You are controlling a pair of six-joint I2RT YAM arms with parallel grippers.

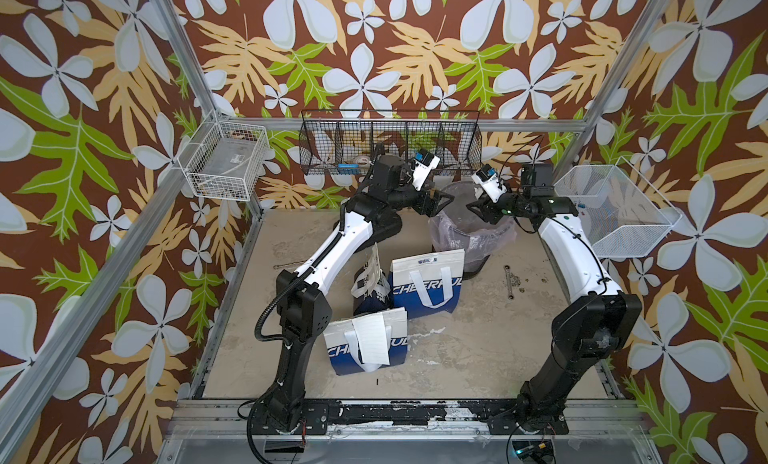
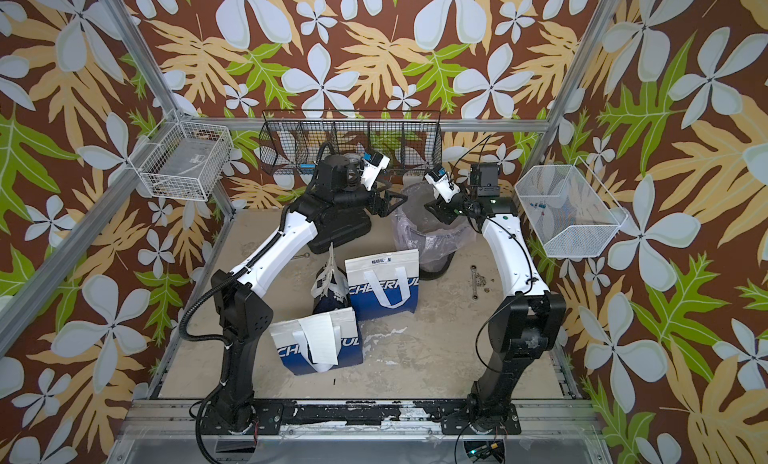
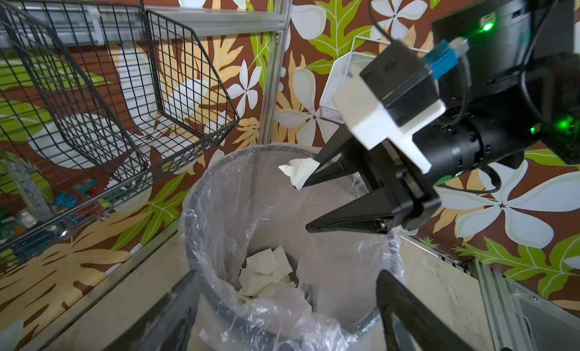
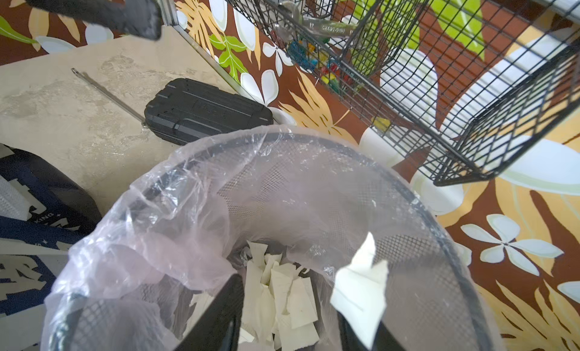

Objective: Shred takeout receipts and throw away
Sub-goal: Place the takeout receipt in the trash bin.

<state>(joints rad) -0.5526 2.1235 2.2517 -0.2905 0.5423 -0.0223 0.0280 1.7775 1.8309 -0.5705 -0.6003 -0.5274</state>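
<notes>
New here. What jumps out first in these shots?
Both pincers hang over the plastic-lined mesh wastebasket at the back of the table: the left pincer open and empty, the right pincer open with a torn white scrap at one fingertip. White shreds lie in the basket's bottom. Nearer, an untorn receipt lies on a CHEERFUL bag.

Bright, even light; soft-edged, distorted wrist views.

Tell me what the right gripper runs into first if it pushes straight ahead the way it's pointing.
Most likely the plastic liner on the far inner wall of the bin, just above the torn paper. The right gripper angles down into the bin; depth is unclear, so the paper could come first.
</notes>
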